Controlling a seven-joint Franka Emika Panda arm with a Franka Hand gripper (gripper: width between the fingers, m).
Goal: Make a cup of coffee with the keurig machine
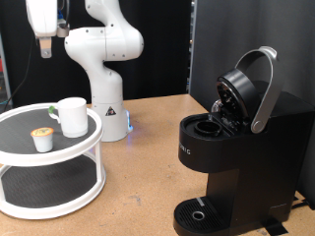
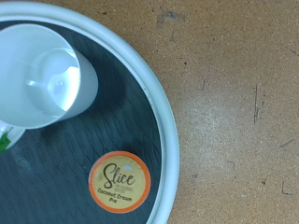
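We see the gripper [image 1: 45, 49] high above the tray [image 1: 49, 147]; can't tell its opening. On the tray: one cup [image 1: 72, 115], one pod [image 1: 41, 139] beside it. One keurig machine [image 1: 231, 157] right of the tray, lid up.

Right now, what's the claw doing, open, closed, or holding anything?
Claw: high above the tray at the exterior view's top left, nothing seen between its fingers; open or closed cannot be told.
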